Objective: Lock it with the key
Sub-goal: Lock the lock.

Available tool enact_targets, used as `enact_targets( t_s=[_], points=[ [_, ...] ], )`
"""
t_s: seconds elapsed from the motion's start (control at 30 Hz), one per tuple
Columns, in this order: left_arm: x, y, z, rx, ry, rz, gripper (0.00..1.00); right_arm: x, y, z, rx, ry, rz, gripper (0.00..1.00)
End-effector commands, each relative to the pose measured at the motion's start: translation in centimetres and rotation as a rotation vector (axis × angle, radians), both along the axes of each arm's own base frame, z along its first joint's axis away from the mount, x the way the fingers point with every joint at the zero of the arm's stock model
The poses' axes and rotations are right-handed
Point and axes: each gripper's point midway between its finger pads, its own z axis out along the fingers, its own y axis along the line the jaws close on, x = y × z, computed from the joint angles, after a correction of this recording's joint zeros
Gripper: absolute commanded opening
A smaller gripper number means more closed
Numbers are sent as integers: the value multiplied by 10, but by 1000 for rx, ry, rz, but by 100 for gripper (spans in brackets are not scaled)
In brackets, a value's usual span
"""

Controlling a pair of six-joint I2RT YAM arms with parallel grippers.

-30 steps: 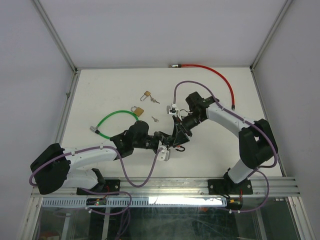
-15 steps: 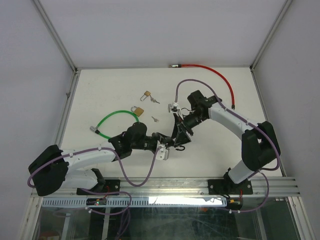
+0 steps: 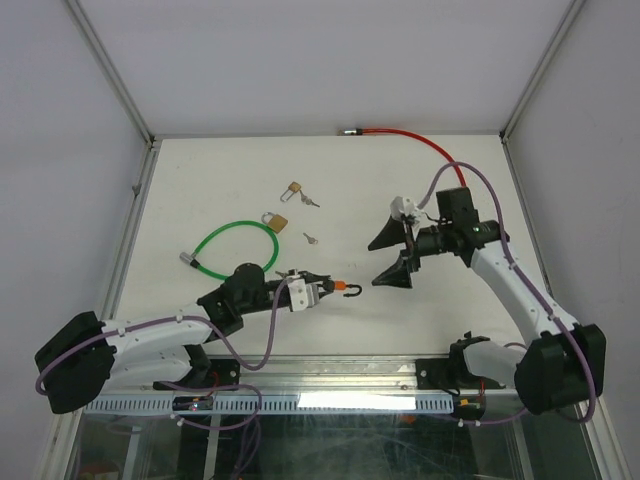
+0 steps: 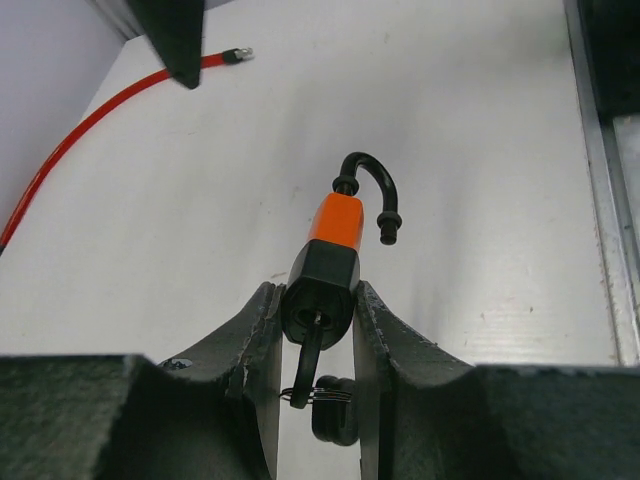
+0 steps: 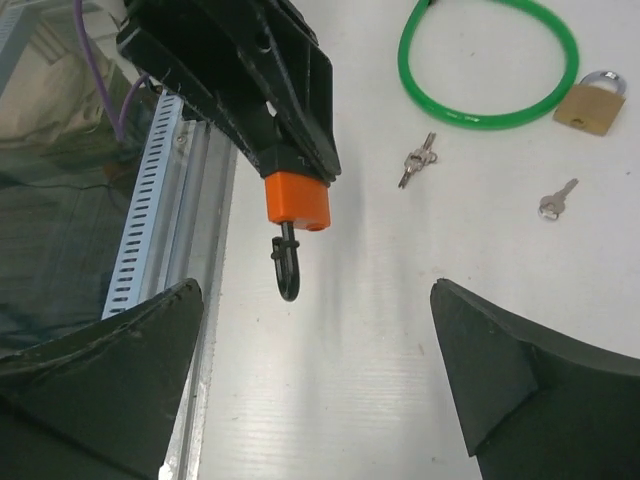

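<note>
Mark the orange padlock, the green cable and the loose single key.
orange padlock (image 4: 338,222): left wrist view, on its orange body.
green cable (image 5: 478,122): right wrist view, on the loop's lower bend.
single key (image 5: 556,198): right wrist view, on its middle.

Three padlocks: one orange padlock (image 4: 338,225) and two brass, the near brass padlock (image 5: 590,105) and the far brass padlock (image 3: 293,189). Two cables: one green cable (image 5: 485,122), one red cable (image 3: 385,131). Keys: one inserted key (image 4: 333,415) in the orange one, one single key (image 5: 555,199), one key bunch (image 5: 418,160).
</note>
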Motion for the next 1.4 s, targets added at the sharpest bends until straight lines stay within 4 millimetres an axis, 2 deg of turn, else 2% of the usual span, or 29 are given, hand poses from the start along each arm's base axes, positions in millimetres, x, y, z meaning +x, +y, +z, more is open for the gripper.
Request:
enact_targets(
  t_s=[0.0, 0.17, 0.37, 0.6, 0.87, 1.0, 1.37],
  points=[
    [0, 3, 74, -381, 147, 95, 0, -4, 3, 28, 172, -156, 4, 100],
    [-5, 11, 84, -531, 318, 121, 0, -8, 5, 30, 202, -53, 21, 97],
    [-5, 15, 89, -620, 428, 138, 0, -5, 16, 16, 174, 97, -10, 76],
    [-6, 16, 91, -648, 448, 134, 0, -6, 26, 6, 142, 176, -10, 61],
    [-5, 11, 87, -636, 463, 134, 0, -14, 32, 9, 149, 230, 12, 55],
    [-5, 9, 86, -631, 468, 130, 0, -14, 34, 10, 144, 267, 4, 47],
    [-7, 10, 89, -647, 482, 114, 0, -18, 36, 10, 144, 253, 35, 0]
  ],
)
